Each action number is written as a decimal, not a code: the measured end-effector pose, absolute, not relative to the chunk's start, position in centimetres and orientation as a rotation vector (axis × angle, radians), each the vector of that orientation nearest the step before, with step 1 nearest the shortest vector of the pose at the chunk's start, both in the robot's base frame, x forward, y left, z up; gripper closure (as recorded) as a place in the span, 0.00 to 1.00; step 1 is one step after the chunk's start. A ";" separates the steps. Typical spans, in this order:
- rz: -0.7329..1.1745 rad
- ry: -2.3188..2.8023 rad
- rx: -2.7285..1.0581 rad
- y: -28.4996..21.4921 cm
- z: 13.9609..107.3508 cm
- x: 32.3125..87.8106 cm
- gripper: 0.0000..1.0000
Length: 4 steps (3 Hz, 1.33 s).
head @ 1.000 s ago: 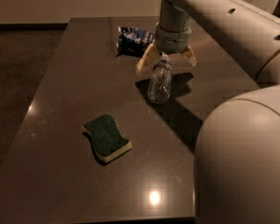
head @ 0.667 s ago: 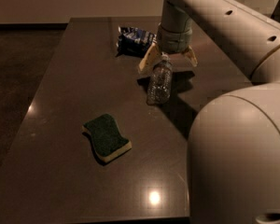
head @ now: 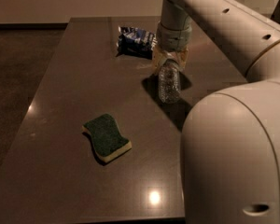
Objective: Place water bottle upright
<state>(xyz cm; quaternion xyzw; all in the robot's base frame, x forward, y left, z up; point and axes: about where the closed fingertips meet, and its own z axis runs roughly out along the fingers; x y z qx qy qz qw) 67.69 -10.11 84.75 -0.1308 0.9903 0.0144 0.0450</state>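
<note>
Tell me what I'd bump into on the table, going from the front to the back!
First the green sponge → water bottle → dark blue snack bag. The gripper sits at the bottle's far end, just before the bag.

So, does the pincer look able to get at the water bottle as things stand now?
Probably yes: the pincer sits right at the top end of the water bottle and is still closing on it. The snack bag lies behind and the sponge well apart, so nothing blocks it.
</note>
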 end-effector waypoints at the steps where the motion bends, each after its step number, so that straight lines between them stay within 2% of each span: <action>1: 0.057 2.985 -0.440 -10.1 85.9 67.5 0.72; 2: 0.087 2.885 -0.647 -10.6 88.5 66.9 1.00; 4: 0.104 2.572 -1.045 -11.2 92.9 66.2 1.00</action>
